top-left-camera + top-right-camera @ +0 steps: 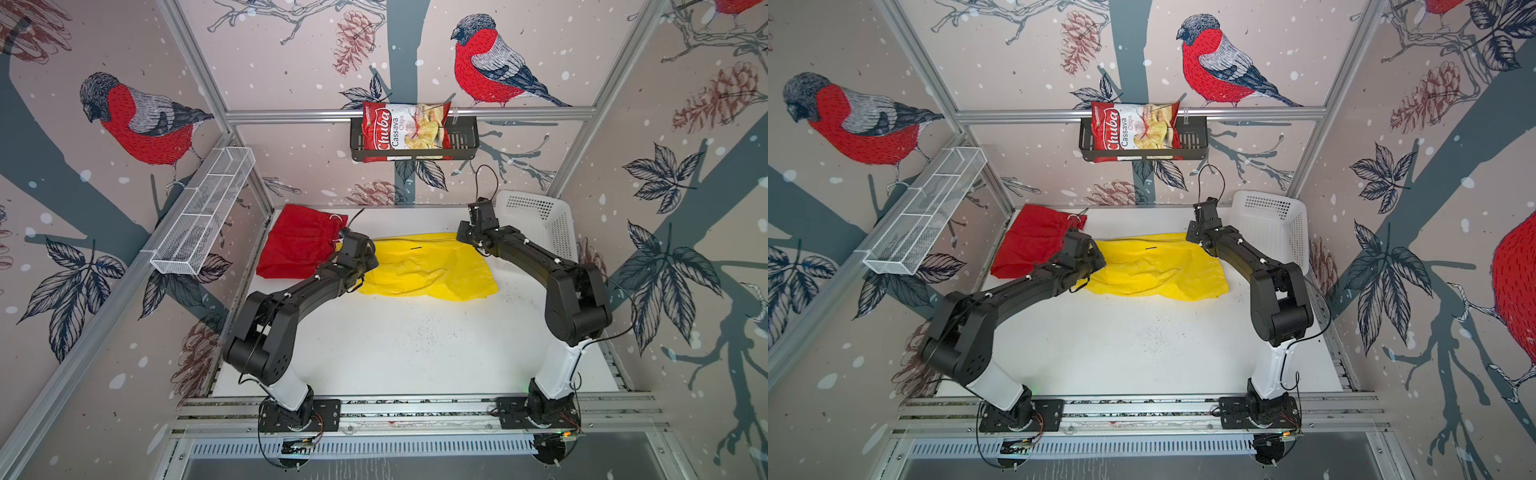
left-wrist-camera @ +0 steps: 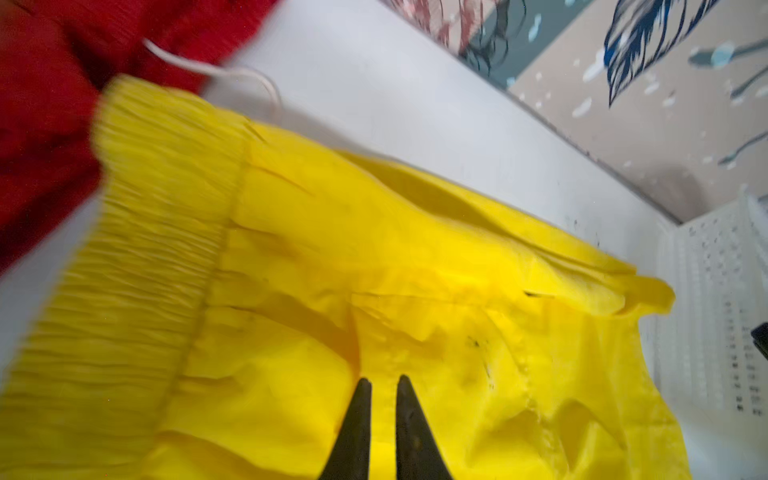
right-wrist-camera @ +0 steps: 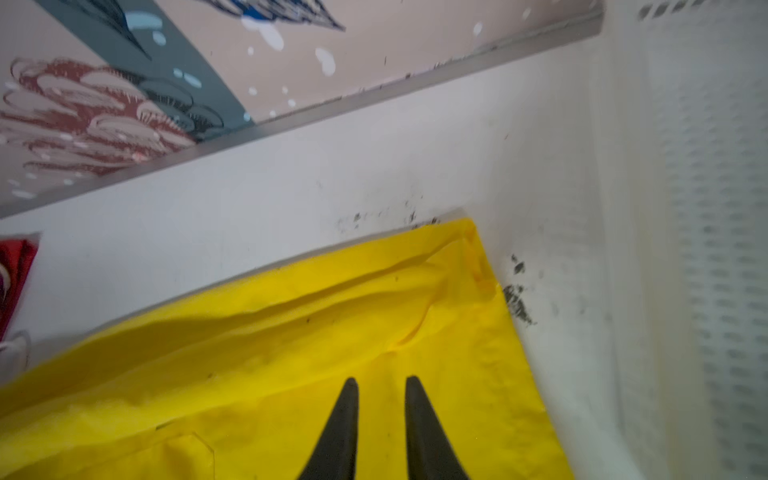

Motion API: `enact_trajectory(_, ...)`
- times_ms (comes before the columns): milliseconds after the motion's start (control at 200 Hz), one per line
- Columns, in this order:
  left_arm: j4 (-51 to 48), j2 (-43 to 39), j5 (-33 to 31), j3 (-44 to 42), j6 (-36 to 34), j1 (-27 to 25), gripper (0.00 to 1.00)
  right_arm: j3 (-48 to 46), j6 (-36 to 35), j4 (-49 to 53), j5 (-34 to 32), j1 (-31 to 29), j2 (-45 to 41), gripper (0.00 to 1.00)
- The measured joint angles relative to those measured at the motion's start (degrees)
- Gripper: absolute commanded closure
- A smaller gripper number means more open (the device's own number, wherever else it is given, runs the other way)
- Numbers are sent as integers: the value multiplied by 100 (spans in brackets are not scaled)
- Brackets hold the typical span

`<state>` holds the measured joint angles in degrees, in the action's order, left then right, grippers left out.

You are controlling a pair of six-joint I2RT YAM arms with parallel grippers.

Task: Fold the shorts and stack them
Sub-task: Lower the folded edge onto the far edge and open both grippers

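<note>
The yellow shorts (image 1: 428, 270) (image 1: 1154, 270) lie spread across the back middle of the white table (image 1: 415, 353). Their gathered waistband (image 2: 145, 249) points left and touches the red shorts (image 1: 297, 245) (image 1: 1030, 245), which lie folded in the back left corner. My left gripper (image 2: 384, 378) is above the waistband end, its jaws nearly together with nothing in the narrow gap. My right gripper (image 3: 382, 379) is at the back right part of the yellow shorts, jaws a little apart above the fabric. In both top views the wrists hide the fingertips.
A white perforated basket (image 1: 536, 224) (image 3: 706, 208) stands at the back right, close beside my right arm. On the back wall a black wire shelf (image 1: 465, 141) holds a red chips bag (image 1: 405, 126). A white wire rack (image 1: 203, 208) hangs on the left wall.
</note>
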<state>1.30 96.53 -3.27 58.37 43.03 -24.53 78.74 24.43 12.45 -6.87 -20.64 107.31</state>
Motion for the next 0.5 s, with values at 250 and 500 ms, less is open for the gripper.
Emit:
enact_trajectory(250,363,1220,516,807,-2,-131,89,-142,-39,-170,660,-205,562,90)
enact_trajectory(500,455,1878,575,1506,-116,-111,86,610,-181,-170,1049,-70,1499,90)
